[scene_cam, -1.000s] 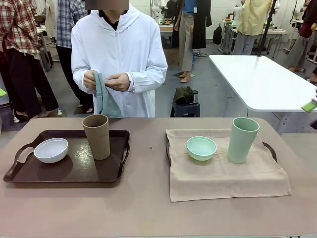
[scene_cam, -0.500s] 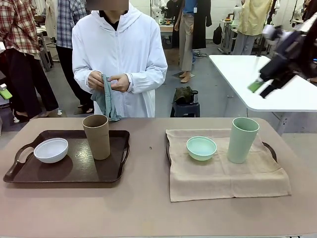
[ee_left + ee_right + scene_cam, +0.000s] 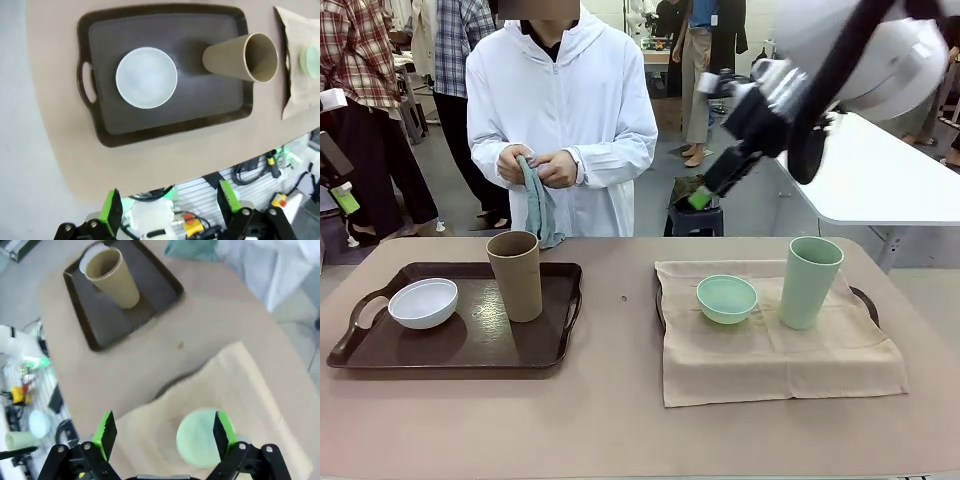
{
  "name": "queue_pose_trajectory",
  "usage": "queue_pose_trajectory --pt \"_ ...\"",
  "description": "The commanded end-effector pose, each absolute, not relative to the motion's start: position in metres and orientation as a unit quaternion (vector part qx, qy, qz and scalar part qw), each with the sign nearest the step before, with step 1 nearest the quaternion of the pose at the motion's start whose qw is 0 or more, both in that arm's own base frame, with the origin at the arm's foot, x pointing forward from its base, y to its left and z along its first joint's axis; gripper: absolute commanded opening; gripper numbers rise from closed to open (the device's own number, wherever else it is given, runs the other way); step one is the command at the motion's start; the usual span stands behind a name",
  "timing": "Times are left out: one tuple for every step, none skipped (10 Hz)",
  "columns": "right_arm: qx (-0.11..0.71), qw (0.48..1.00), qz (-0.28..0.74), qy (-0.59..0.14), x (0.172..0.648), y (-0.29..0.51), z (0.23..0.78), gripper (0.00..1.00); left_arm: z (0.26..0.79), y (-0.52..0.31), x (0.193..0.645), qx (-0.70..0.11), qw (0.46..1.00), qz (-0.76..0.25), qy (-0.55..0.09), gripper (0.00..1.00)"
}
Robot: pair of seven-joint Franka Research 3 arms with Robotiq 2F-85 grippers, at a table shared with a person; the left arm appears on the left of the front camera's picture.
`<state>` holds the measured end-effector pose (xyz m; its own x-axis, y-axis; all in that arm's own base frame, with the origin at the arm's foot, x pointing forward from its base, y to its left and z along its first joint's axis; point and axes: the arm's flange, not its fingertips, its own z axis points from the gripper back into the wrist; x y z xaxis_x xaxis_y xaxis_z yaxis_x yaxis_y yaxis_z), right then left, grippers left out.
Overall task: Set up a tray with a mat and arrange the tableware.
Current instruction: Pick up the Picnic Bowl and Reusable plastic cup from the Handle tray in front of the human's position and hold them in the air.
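Now that the right gripper point(image 3: 705, 195) has swung in from the upper right to top centre, open and empty, over the mat point(image 3: 770, 370) at lower right, the person's teal cloth looks next; left gripper point(image 3: 342, 195) open too

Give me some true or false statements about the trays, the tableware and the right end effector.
The tan-brown cup stands upright on the dark tray beside the small white bowl. True.
That dark tray has a mat under its tableware. False: it is bare; the beige mat lies over the other tray.
The right end effector is shut on a cup. False: it is open and empty, up in the air.
The person's hands hold a teal cloth. True.
The mint-green bowl sits inside the mint-green cup. False: the bowl stands beside the cup, apart, on the mat.
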<state>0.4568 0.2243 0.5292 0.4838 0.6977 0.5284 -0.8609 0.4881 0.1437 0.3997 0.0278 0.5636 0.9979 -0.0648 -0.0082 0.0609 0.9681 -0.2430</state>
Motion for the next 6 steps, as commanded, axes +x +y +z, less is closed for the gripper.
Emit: queue_pose_trajectory --pt "0.216 0.800 0.495 -0.260 0.458 0.243 0.509 1.00 0.558 0.018 0.386 -0.099 0.995 0.001 0.009 1.00" --pt "0.222 0.792 0.498 -0.274 0.462 0.258 0.502 1.00 0.555 0.014 0.389 -0.095 0.995 0.015 0.007 1.00" --pt "0.233 0.786 0.505 -0.272 0.461 0.266 0.499 1.00 0.557 0.014 0.392 -0.106 0.994 0.020 0.010 1.00" --pt "0.256 0.786 0.505 -0.247 0.462 0.260 0.497 1.00 0.559 0.018 0.396 -0.137 0.990 0.010 0.019 1.00" --pt "0.208 0.801 0.497 -0.260 0.458 0.270 0.509 1.00 0.559 0.017 0.389 -0.112 0.994 0.004 0.013 1.00" --pt "0.208 0.801 0.497 -0.260 0.458 0.270 0.509 1.00 0.559 0.017 0.389 -0.112 0.994 0.004 0.013 1.00"
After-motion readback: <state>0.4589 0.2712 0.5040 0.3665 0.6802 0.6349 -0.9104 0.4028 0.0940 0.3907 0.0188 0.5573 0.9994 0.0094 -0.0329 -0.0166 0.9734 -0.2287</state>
